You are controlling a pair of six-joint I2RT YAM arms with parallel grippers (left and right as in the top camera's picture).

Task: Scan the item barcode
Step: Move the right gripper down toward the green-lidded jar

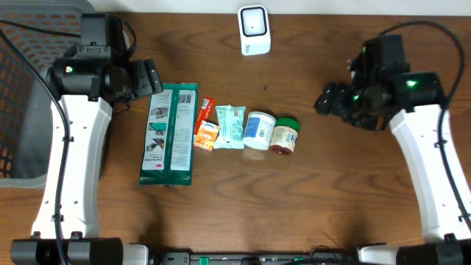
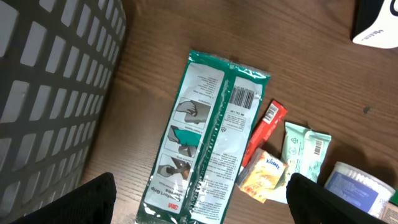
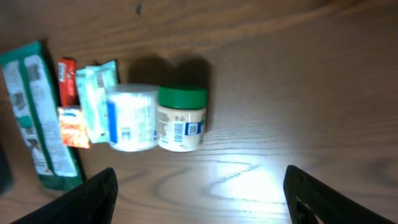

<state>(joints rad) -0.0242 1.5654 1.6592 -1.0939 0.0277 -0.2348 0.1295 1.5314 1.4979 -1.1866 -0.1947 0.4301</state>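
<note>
Several items lie in a row on the wooden table: a green 3M packet (image 1: 169,134) (image 2: 211,137) with its barcode (image 2: 244,97) facing up, a red stick (image 1: 205,110), an orange tissue pack (image 1: 207,137), a teal pack (image 1: 229,126), a white-and-blue tub (image 1: 258,129) (image 3: 132,118) and a green-lidded jar (image 1: 285,135) (image 3: 180,118). A white scanner (image 1: 254,30) stands at the back centre. My left gripper (image 1: 151,77) (image 2: 202,205) hovers open above the green packet's far end. Right of the jar, my right gripper (image 1: 327,99) (image 3: 205,199) is open over bare wood, holding nothing.
A grey mesh basket (image 1: 29,88) (image 2: 50,81) stands at the table's left edge, close beside the left arm. Bare wood lies between the jar and the right arm.
</note>
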